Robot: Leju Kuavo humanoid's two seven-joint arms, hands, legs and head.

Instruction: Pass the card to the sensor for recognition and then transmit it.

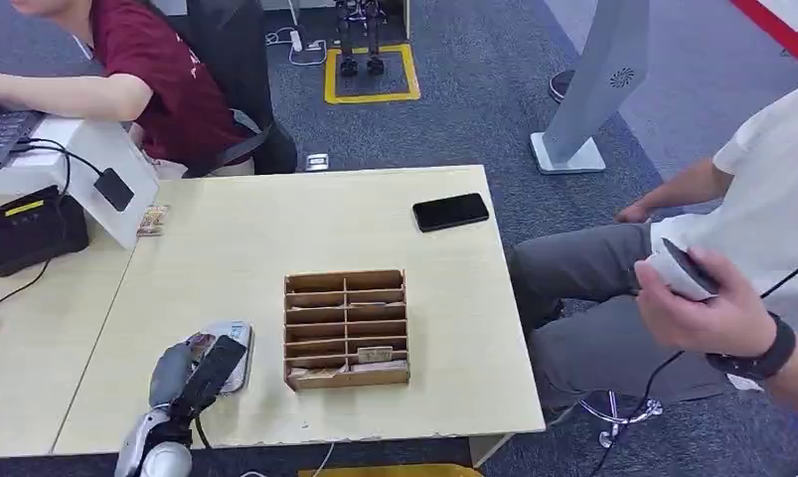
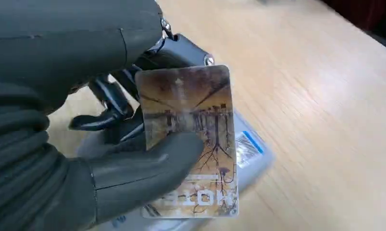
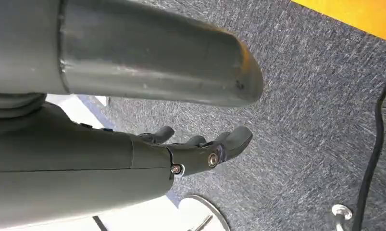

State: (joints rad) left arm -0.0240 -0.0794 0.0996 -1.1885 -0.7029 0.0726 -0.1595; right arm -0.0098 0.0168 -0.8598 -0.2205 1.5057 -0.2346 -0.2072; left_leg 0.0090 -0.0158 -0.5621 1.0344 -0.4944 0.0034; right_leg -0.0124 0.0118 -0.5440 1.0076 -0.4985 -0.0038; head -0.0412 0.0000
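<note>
We see the robot's left hand (image 2: 109,159) pinching a glossy rectangular card printed with a brownish tree scene (image 2: 188,139), its thick grey thumb (image 2: 147,168) pressed across the card's face and the darker fingers (image 2: 106,108) behind it. The card is held just above a flat grey sensor pad with a blue-and-white label (image 2: 251,151), which lies on the pale wooden table (image 2: 316,106); we cannot tell whether card and pad touch. In the head view the same hand (image 1: 198,373) sits over the pad (image 1: 238,350) near the table's front edge, and just to its right stands a brown wooden sorting box with two columns of slots (image 1: 346,327), a card lying in one of its lower right slots. Farther beyond the hand, at the table's far right, lies a black phone (image 1: 451,212).

The right hand (image 3: 200,149) hangs over grey carpet (image 3: 316,96), its fingers loosely curled and holding nothing.

Off to the right of the table a seated person in a white shirt (image 1: 772,199) holds a small device. Beyond the hand's far left, a person in a maroon shirt (image 1: 161,75) sits near a black card terminal (image 1: 27,229).
</note>
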